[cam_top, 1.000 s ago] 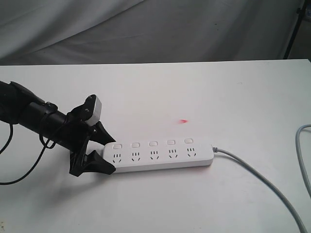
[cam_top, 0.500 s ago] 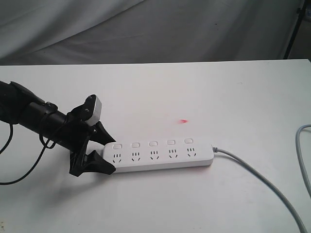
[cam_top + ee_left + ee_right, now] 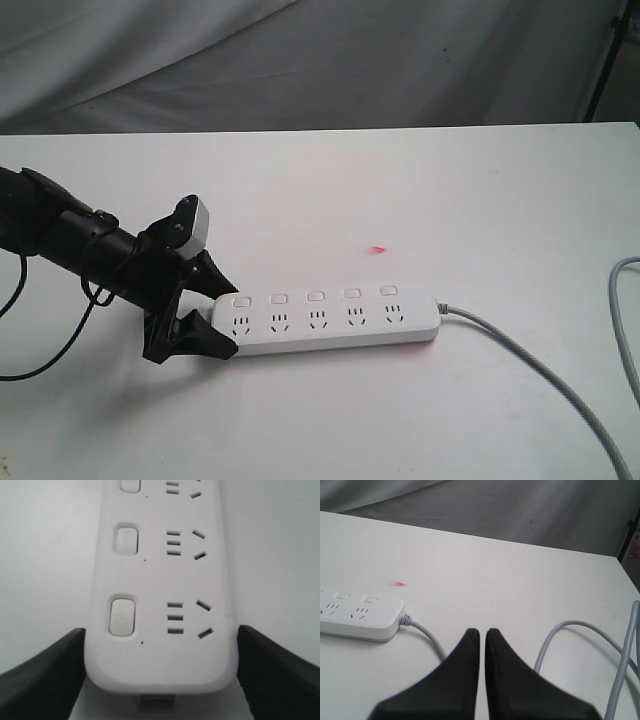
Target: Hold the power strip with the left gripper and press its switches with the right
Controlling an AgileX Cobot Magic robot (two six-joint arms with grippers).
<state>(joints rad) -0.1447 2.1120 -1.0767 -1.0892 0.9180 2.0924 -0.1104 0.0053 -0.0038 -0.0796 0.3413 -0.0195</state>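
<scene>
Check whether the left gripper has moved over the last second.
No. The left gripper sits in the same place, jaws against both sides of the power strip at its end, and its spacing from the red mark is unchanged.

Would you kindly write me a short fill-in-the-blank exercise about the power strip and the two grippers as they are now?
1. The power strip carries ___ switches in one row.
2. The left gripper has its jaws on either side of the strip's end farthest from its ___.
3. The right gripper, apart from the strip, has its jaws ___.
Missing words: five; cord; shut.
</scene>
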